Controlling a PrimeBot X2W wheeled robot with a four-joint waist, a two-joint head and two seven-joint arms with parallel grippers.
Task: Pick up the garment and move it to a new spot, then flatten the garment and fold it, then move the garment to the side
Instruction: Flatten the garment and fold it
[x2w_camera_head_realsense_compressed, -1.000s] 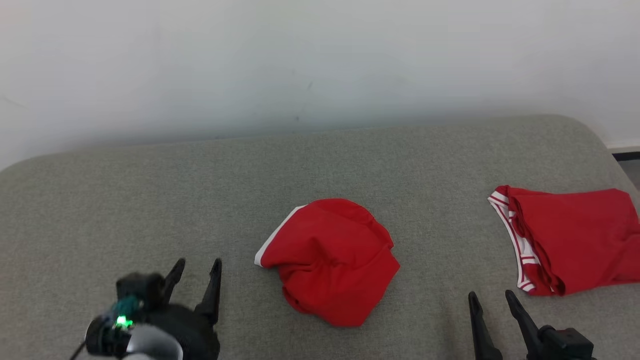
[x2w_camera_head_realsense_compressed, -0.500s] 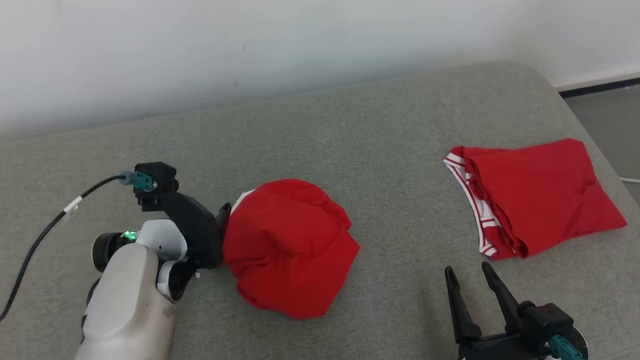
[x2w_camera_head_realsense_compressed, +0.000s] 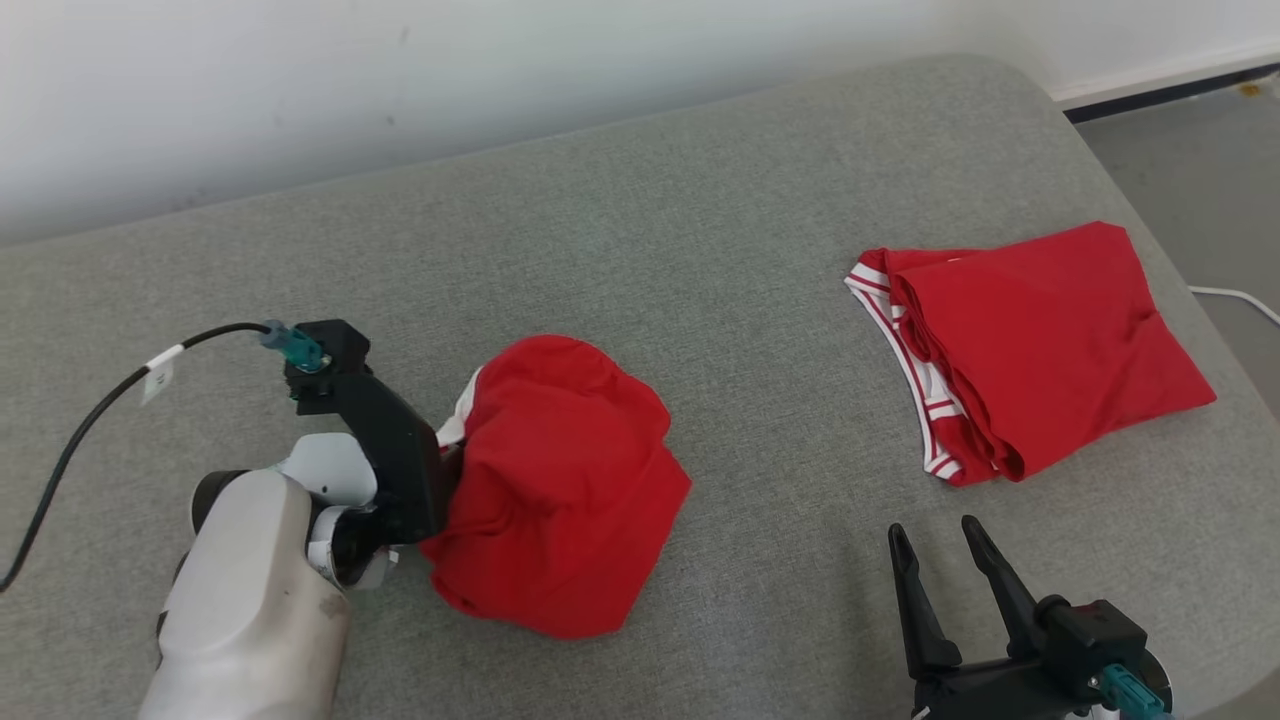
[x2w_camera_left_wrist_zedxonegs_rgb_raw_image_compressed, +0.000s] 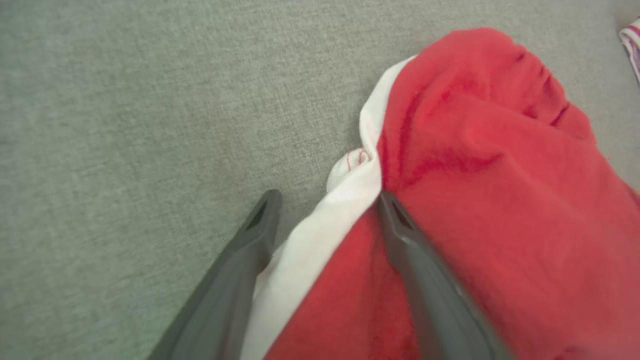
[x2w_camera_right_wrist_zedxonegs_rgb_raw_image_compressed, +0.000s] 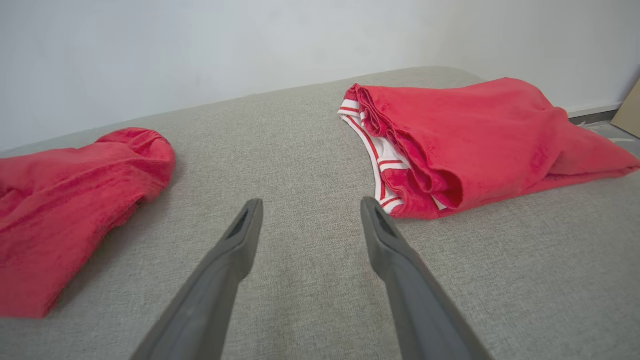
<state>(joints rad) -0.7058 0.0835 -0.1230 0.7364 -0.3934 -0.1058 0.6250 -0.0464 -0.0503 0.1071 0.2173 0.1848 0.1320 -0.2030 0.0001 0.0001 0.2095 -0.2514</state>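
The garment (x2w_camera_head_realsense_compressed: 560, 490) is a crumpled red piece with a white hem, lying on the grey cushion (x2w_camera_head_realsense_compressed: 700, 200) left of centre. My left gripper (x2w_camera_head_realsense_compressed: 450, 445) presses in at its left edge. In the left wrist view that gripper (x2w_camera_left_wrist_zedxonegs_rgb_raw_image_compressed: 327, 197) stands open, one finger on the cushion and the other on the red cloth (x2w_camera_left_wrist_zedxonegs_rgb_raw_image_compressed: 500, 175), with the white hem (x2w_camera_left_wrist_zedxonegs_rgb_raw_image_compressed: 350, 185) lying between them. My right gripper (x2w_camera_head_realsense_compressed: 933, 532) is open and holds nothing at the lower right, above bare cushion. From the right wrist, the gripper (x2w_camera_right_wrist_zedxonegs_rgb_raw_image_compressed: 310, 204) points between the garment (x2w_camera_right_wrist_zedxonegs_rgb_raw_image_compressed: 60, 200) and a second one.
A second red garment with red-and-white striped trim (x2w_camera_head_realsense_compressed: 1030, 340) (x2w_camera_right_wrist_zedxonegs_rgb_raw_image_compressed: 475, 140) lies folded at the right of the cushion. The cushion's rounded right edge drops to the floor (x2w_camera_head_realsense_compressed: 1180, 150). A wall runs behind. A black cable (x2w_camera_head_realsense_compressed: 90, 420) trails from my left wrist.
My left arm has reached forward from the lower left to the garment's left edge, its fingers now astride the hem. The head camera has turned, shifting the whole picture. The right gripper stays open.
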